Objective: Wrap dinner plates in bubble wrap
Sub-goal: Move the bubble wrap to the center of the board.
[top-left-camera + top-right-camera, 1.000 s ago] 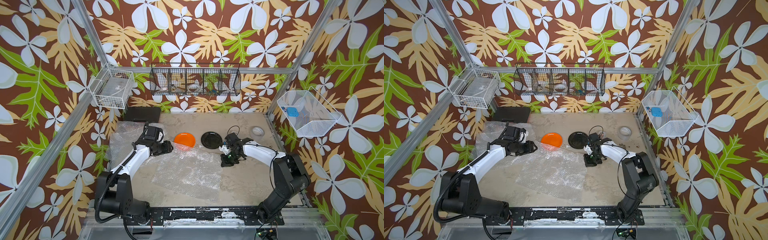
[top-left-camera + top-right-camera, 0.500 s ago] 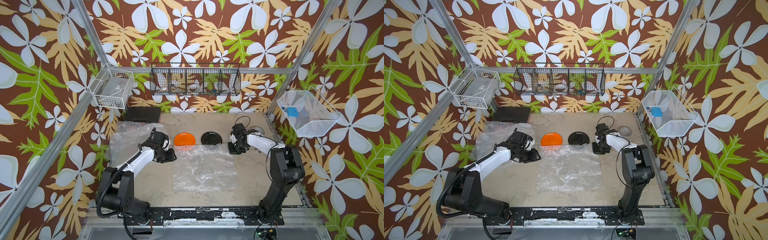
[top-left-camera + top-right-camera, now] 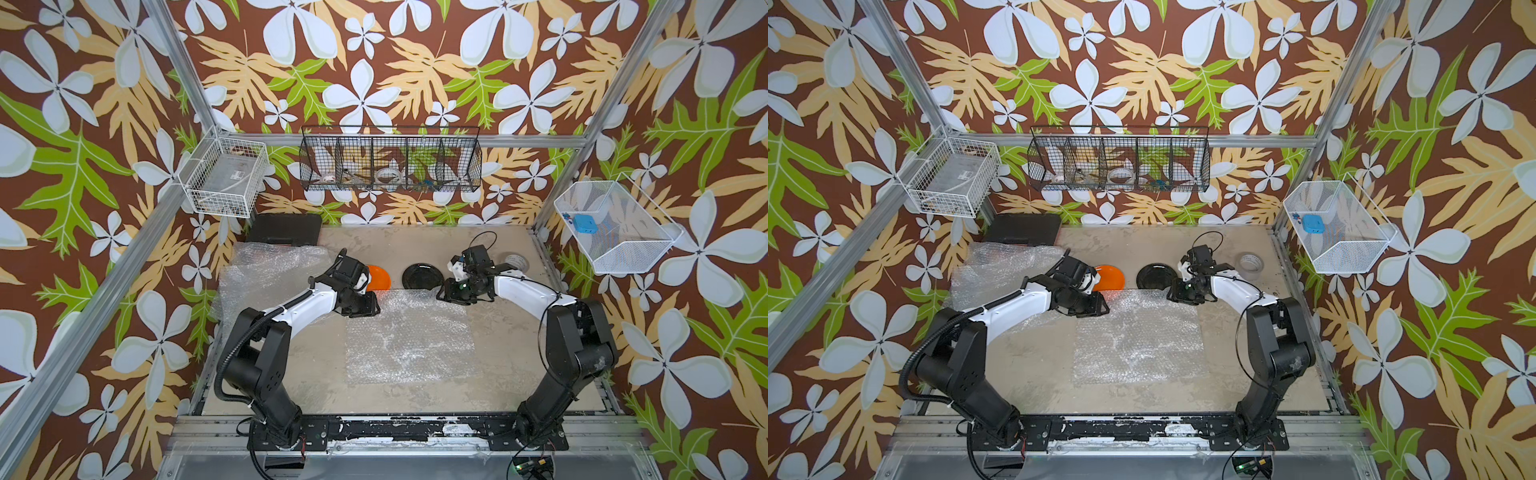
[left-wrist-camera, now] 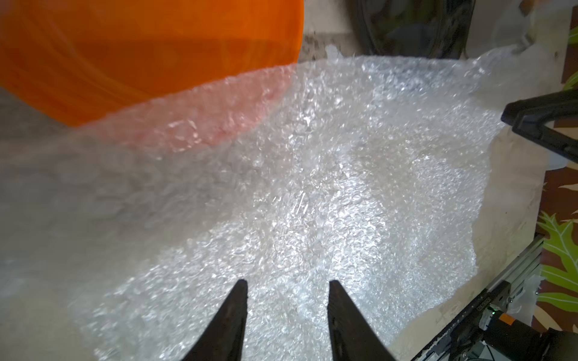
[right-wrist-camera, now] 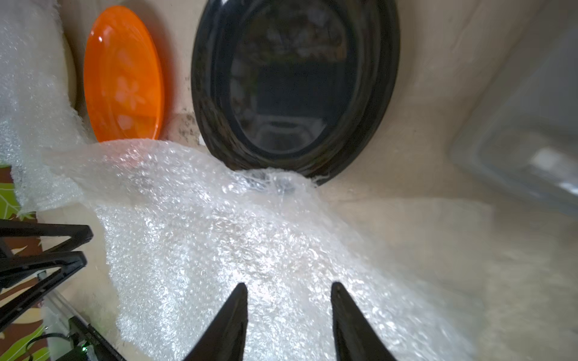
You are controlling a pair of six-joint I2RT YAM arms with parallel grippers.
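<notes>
Overlapping orange plate (image 3: pixel 380 276), black plate (image 3: pixel 422 275): bubble wrap (image 3: pixel 409 336) | left tool (image 4: pixel 287 283), right tool (image 5: pixel 289 286) half-open, empty

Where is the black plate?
In both top views the black plate sits toward the back of the table, right of the orange plate; the bubble wrap in front reaches its near rim.

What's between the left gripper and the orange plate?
Only the bubble wrap: the left gripper hangs open over the sheet, whose edge laps over the orange plate at the rim nearest the gripper. Nothing else visible.
</notes>
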